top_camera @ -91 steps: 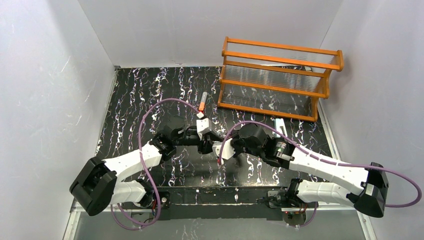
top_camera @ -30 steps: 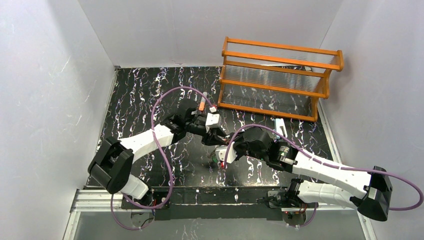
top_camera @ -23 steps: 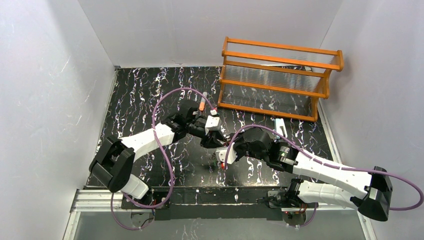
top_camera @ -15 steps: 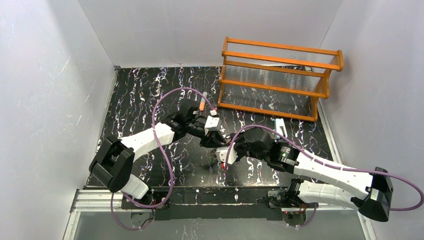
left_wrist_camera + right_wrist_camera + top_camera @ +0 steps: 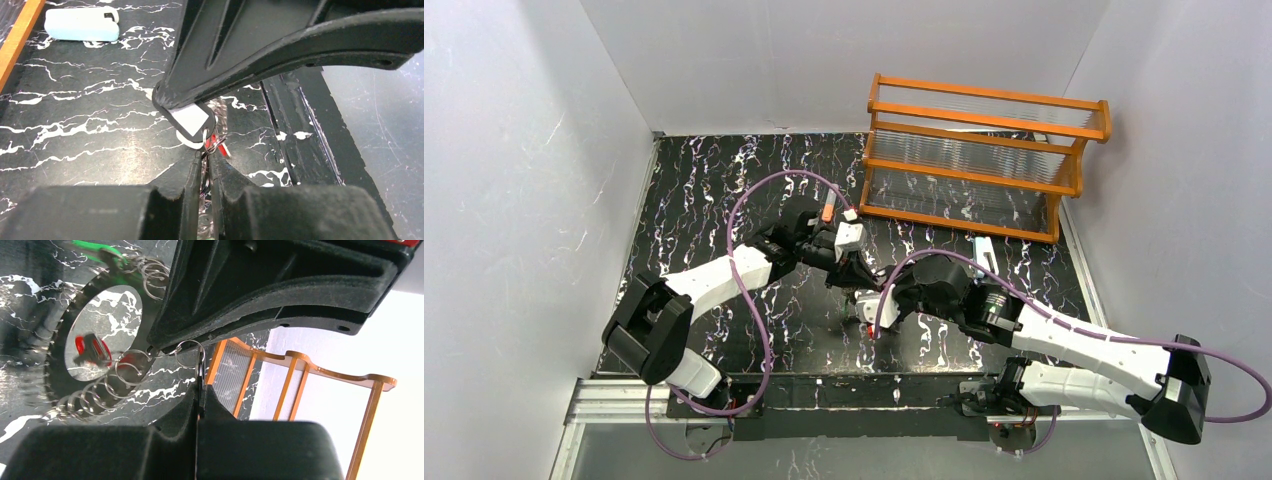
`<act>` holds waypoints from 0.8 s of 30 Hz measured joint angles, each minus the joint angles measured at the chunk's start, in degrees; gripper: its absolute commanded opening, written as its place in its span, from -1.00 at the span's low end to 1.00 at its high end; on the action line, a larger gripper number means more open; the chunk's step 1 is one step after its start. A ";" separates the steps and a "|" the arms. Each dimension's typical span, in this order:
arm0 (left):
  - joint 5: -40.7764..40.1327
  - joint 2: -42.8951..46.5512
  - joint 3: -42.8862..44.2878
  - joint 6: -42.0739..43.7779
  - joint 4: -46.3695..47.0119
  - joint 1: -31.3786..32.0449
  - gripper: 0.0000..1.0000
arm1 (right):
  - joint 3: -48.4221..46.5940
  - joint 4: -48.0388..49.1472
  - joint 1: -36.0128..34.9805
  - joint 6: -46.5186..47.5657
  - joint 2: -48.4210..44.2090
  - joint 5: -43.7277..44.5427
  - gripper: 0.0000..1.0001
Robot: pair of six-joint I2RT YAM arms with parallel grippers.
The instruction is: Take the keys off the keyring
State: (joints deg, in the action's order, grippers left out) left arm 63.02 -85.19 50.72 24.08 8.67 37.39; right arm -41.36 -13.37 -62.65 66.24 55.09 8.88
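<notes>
The keyring (image 5: pixel 57 372), a flat grey metal disc with a round hole and several small wire rings on its rim, hangs between my two grippers above the table's middle. My left gripper (image 5: pixel 205 157) is closing on the disc's edge. My right gripper (image 5: pixel 200 385) is shut on a thin piece seen edge-on; the left wrist view shows it as the dark-and-white key (image 5: pixel 192 122). The red key (image 5: pixel 214 143) dangles just below it. The green key (image 5: pixel 95 250) hangs at the disc's far rim. In the top view the left gripper (image 5: pixel 852 278) and the right gripper (image 5: pixel 862 305) nearly touch.
An orange wooden rack (image 5: pixel 984 160) stands at the back right. A pale white-blue clip (image 5: pixel 982 250) lies in front of it and also shows in the left wrist view (image 5: pixel 82 24). An orange-and-grey tube (image 5: pixel 827 208) lies behind the left gripper. Grey walls close in both sides.
Since three seconds ago the left arm has swung up and back, and the right gripper has shifted slightly left and nearer. Over the last second both grippers barely move.
</notes>
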 measured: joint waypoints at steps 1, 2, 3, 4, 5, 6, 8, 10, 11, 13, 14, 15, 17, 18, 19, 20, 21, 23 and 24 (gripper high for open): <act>-0.48 -0.02 0.00 -1.88 0.98 -0.13 -0.94 | 0.00 0.04 0.02 0.00 -0.09 0.15 -0.97; -0.76 -0.02 0.00 -3.30 1.64 -0.17 -1.00 | 0.00 0.07 0.02 0.00 -0.24 0.20 -0.97; -1.01 -0.02 0.00 -4.68 2.19 -0.24 -1.00 | 0.00 0.02 0.07 -0.02 -0.42 0.24 -0.97; -1.16 -0.02 0.00 -6.05 2.82 -0.28 -1.00 | 0.00 0.04 0.07 -0.02 -0.61 0.37 -0.97; -1.25 -0.02 0.00 -7.04 3.32 -0.33 -1.00 | 0.00 0.04 0.07 -0.02 -0.79 0.37 -0.97; -1.36 -0.02 0.00 -7.89 3.69 -0.33 -1.00 | 0.00 0.04 0.07 -0.02 -1.01 0.39 -0.97; -1.53 -0.02 -0.04 -9.03 4.28 -0.33 -1.00 | 0.00 0.00 0.07 -0.04 -1.29 0.48 -0.97; -1.90 -0.02 -0.24 -9.79 4.70 -0.33 -1.00 | 0.00 -0.17 0.07 -0.11 -1.49 0.61 -0.97; -2.16 -0.02 -0.46 -10.12 4.83 -0.33 -1.00 | 0.00 -0.33 0.07 -0.22 -1.55 0.63 -0.97; -2.64 -0.02 -0.66 -10.69 4.96 -0.33 -1.00 | 0.00 -0.94 0.07 -0.35 -1.62 0.79 -0.97; -3.04 -0.02 -0.74 -11.15 5.07 -0.33 -1.00 | 0.00 -1.38 0.07 -0.48 -1.75 0.92 -0.97; -3.41 -0.02 -0.81 -11.37 5.05 -0.33 -1.00 | 0.00 -1.92 0.07 -0.59 -1.95 1.09 -0.97; -4.11 0.00 -1.09 -12.22 5.49 -0.37 -1.00 | 0.00 -3.10 0.07 -1.03 -2.32 1.33 -0.97; -4.57 0.07 -1.29 -12.87 5.95 -0.42 -1.00 | 0.00 -3.58 0.07 -1.33 -2.54 1.46 -0.97; -5.22 0.24 -1.49 -13.73 6.34 -0.42 -1.00 | 0.00 -4.00 0.07 -1.62 -2.78 1.46 -0.97; -5.73 0.39 -1.64 -14.58 6.62 -0.44 -1.00 | 0.00 -4.42 0.07 -1.81 -2.93 1.46 -0.97; -6.36 0.52 -1.79 -15.52 6.93 -0.42 -1.00 | 0.00 -5.01 0.04 -2.14 -3.06 1.44 -0.97; -7.43 0.66 -2.19 -17.97 7.85 -0.42 -1.00 | 0.00 -6.19 0.07 -3.15 -3.26 1.38 -0.97; -7.93 0.76 -2.38 -18.99 8.15 -0.42 -1.00 | 0.00 -6.58 0.04 -3.54 -3.26 1.22 -0.97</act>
State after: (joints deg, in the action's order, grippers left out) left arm 55.09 -84.42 48.34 5.08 16.82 36.97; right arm -41.36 -19.94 -62.61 62.70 51.83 10.11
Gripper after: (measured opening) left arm 0.022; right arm 0.035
